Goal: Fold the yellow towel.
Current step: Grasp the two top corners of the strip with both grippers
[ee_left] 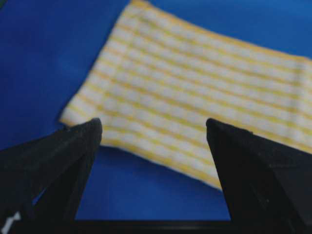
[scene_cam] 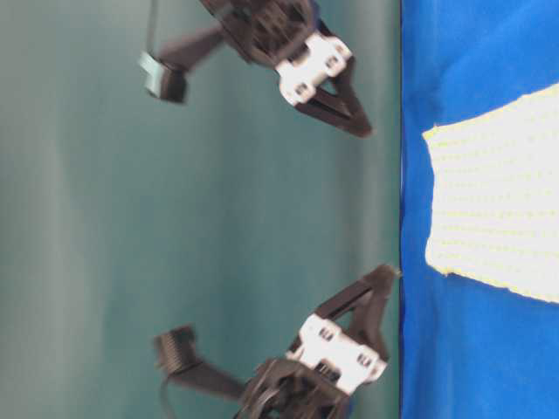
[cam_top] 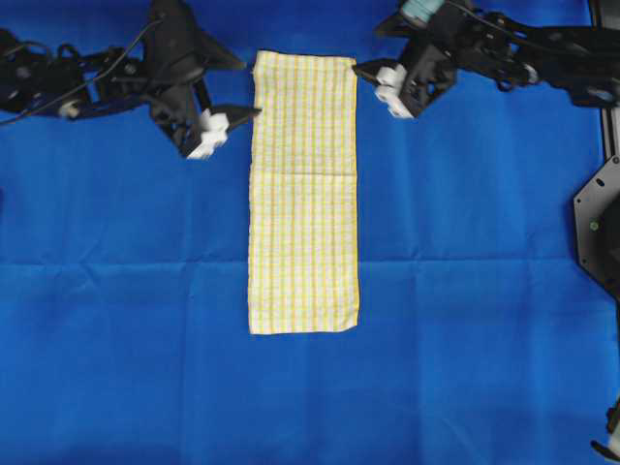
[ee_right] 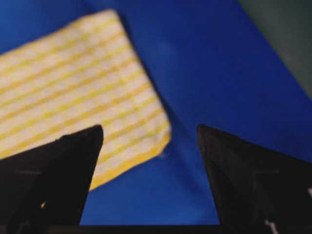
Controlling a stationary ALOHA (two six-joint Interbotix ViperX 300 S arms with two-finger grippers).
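Observation:
The yellow towel point(cam_top: 304, 194) lies flat on the blue cloth point(cam_top: 116, 320) as a long narrow strip, with a crease line across it about halfway along. My left gripper point(cam_top: 250, 87) hovers just off the towel's far left corner, open and holding nothing. Off the far right corner, my right gripper point(cam_top: 366, 48) also stands open and empty. In the left wrist view the towel point(ee_left: 195, 83) lies ahead of the open gripper point(ee_left: 153, 131). The right wrist view shows a towel corner point(ee_right: 73, 83) ahead of the open gripper point(ee_right: 150, 129).
The blue cloth point(scene_cam: 454, 349) covers the whole table. A black mount point(cam_top: 596, 223) sits at the right edge. Both arms reach in from the far corners. A green wall point(scene_cam: 175, 218) stands behind the table.

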